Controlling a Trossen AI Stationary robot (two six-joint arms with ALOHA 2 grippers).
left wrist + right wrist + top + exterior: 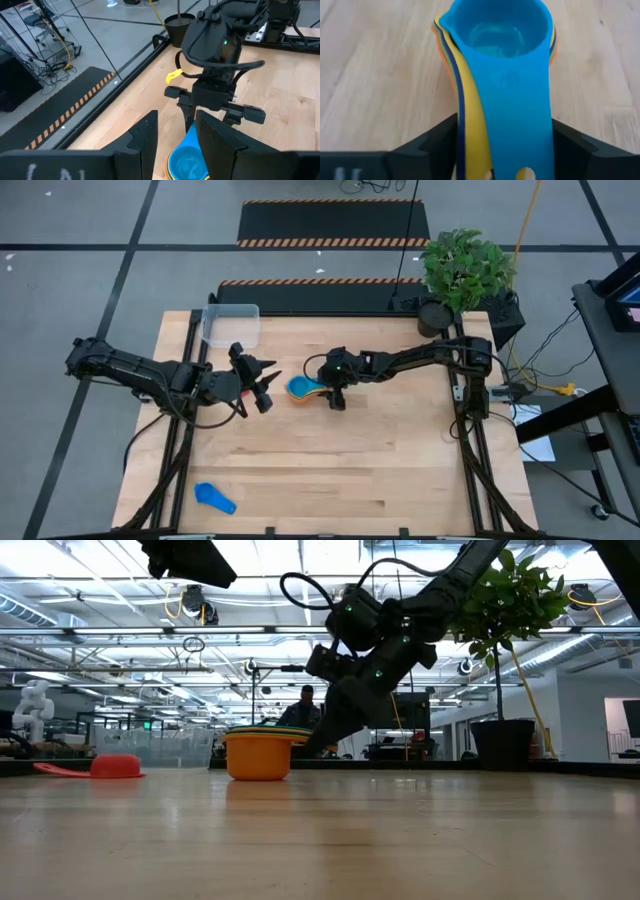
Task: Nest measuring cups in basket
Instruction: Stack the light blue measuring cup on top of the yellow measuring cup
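Observation:
A nested stack of measuring cups (300,388) stands on its base on the table's middle, with orange outermost (259,757) and light blue on top (496,32). My right gripper (332,391) is at the stack's right side, shut on its handles. My left gripper (267,385) is open just left of the stack and well above it. It touches nothing, and the top cup (187,162) shows between its fingers. One loose light blue cup (214,498) lies near the table's near left corner. A red cup (115,766) lies on the table in the low view. The clear basket (230,324) sits at the far left edge. My right gripper pinches the stacked handles (520,125) between its two fingers (435,142), one on each side edge. The fingers run along the handles and come from the table's right, slanting down. Light blue lies on top, with yellow and navy edges beneath. The stack sits upright on the table (259,776).
A potted plant in a black pot (437,312) stands at the table's far right corner. Bare wood lies between the stack and the basket and across the table's near half. The right arm (420,358) stretches across the right half.

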